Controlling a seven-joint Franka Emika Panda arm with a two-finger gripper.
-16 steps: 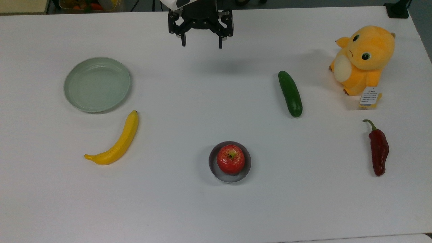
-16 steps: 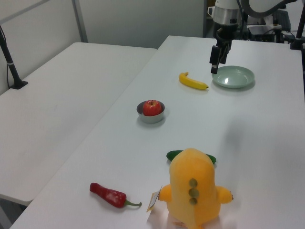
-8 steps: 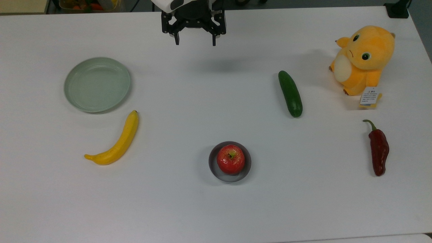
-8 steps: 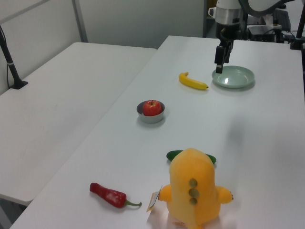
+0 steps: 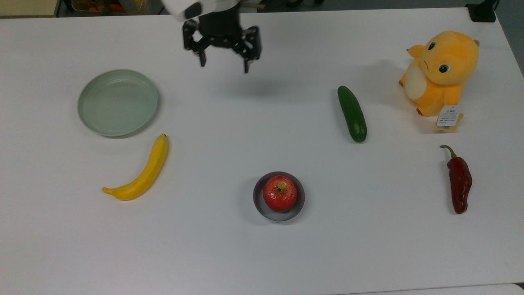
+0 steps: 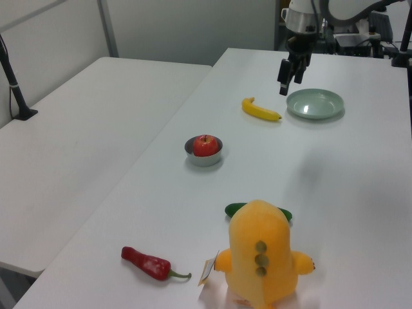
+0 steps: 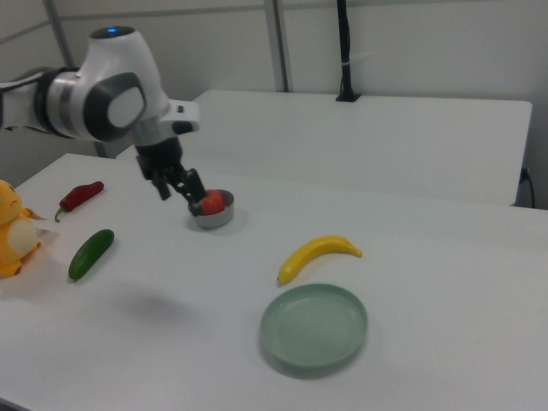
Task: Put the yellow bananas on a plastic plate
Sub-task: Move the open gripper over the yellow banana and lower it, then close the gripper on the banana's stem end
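Task barely begun: nothing has yet been grasped or placed.

On the white tabletop (image 5: 229, 254), the plastic plate (image 5: 118, 102) is seen lying bare at the top view's left, with nothing in it. The yellow bananas (image 5: 141, 172), a single curved fruit, are found on the tabletop just beside the plate's near rim, apart from it and untouched. The end effector (image 5: 223, 65) is held in the air over the far part of the tabletop, its fingers spread apart and empty, well apart from the fruit. Approach, grasp, lift and placing are judged to be left. The small dark-grey dish (image 5: 278, 215) is occupied by a red apple (image 5: 279, 193).
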